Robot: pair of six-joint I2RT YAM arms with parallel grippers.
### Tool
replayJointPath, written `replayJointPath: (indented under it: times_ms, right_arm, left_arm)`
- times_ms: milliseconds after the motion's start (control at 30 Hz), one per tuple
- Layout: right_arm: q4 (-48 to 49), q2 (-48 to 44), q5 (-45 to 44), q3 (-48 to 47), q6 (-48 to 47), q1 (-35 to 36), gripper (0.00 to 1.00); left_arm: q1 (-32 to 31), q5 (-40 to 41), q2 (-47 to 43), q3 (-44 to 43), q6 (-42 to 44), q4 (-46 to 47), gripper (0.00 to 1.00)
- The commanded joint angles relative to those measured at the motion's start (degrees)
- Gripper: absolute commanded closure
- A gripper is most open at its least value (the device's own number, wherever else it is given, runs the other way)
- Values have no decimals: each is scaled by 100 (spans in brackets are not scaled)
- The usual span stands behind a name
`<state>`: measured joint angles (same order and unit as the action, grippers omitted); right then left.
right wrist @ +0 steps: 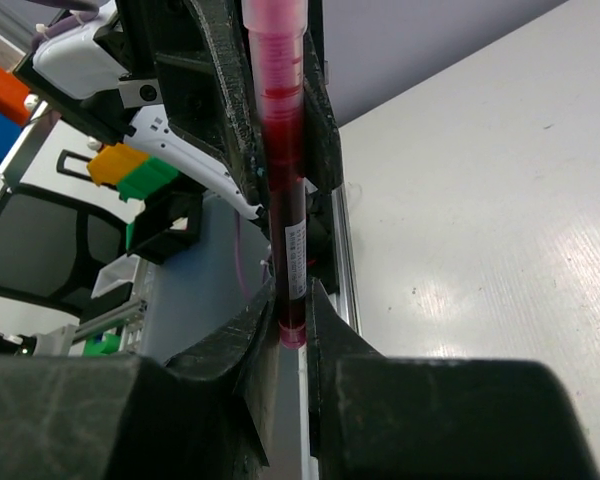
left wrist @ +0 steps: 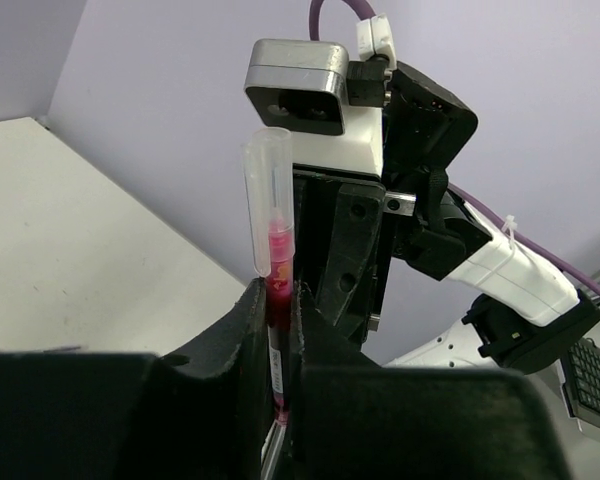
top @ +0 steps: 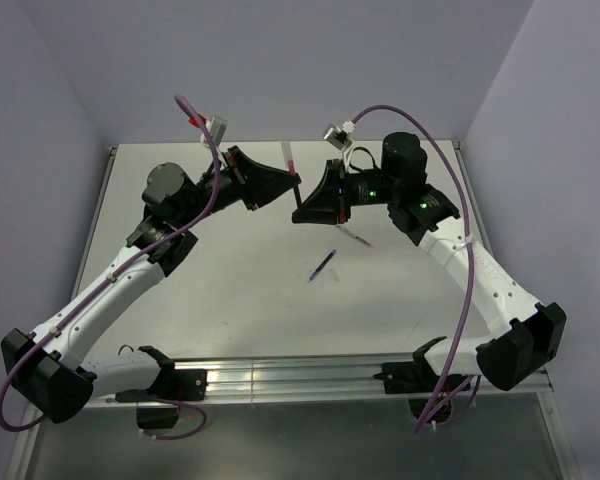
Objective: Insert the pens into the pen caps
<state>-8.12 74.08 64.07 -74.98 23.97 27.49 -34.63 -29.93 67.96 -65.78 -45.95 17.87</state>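
While our left gripper point(left wrist: 278, 320) is clamped on the red pen point(left wrist: 279, 285) at mid-barrel, our right gripper point(right wrist: 292, 322) pinches the same pen's bottom end, just beneath the left one. We see the pen's long axis standing nearly upright in the air between both arms, with the clear cap point(left wrist: 267, 200) sleeved over its upper tip, above the left fingers. Below, the blue pen point(top: 323, 266) lies on the table point(top: 230, 300), nearer our right arm. We judge seating the cap needs a push along the barrel.
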Motion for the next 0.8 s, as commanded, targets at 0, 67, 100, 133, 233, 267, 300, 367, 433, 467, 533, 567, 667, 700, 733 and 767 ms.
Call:
replayJointPath:
  times_ms: [0,67,100,133,233,267,300,367,433,467,533,567,667,700,733,767]
  right_arm:
    - [259,-104,61,-70,56,-15,100]
    - [153,-148,18,-8,-84,-50,100]
    - [14,-183,-26,1,-155,-76,100]
    - [-57,-201,-61,10,-216,-77,100]
    - [-373,-254,-141,-8,-506,-85,100]
    - [-427,-263,-158,-8,-620,-85,100]
    - [-488,-263,-150,-8,-682,-85,100]
    - [-664,-254,-193,-8,-840,-85,100]
    - [-857,-245,-202,-34,-954,-77,100]
    - [-910,-245,-159,-43,-1042,-77,100]
    - [-972,-245,-88,-52,-1096,-68,100]
    - [-990,-245,-1,-60,-1148,-33,100]
    - [-1025,-272,149,-43,-1201,20,100]
    - [-1016,-272,167,-34,-1219,29,100]
    - [-1042,-289,176,-26,-1219,38,100]
    - [-1043,-307,202,-8,-1236,46,100]
  left_arm:
    - [27,49,-143,-22,209,-141,85]
    - [70,23,-230,-75,332,-318,62]
    - [149,-38,-266,-84,481,-415,55]
    - [185,-82,-310,-110,569,-598,49]
    - [422,-362,-521,-102,763,-820,37]
    - [492,-442,-599,-119,798,-959,36]
    - [623,-548,-626,-154,859,-1056,35]
    - [773,-873,-627,-303,930,-1293,34]
    - [1054,-1180,-557,-426,965,-1330,33]
    - [1177,-1634,-530,-436,931,-1051,33]
    - [1380,-1910,-355,-541,738,-830,35]
    - [1406,-2102,-276,-593,676,-716,37]
    - [1415,-2332,85,-804,142,-232,42]
    - [1415,-2437,164,-848,26,65,43]
    - [1415,-2464,260,-849,-105,233,43]
    - [1415,-2482,296,-823,-324,557,42]
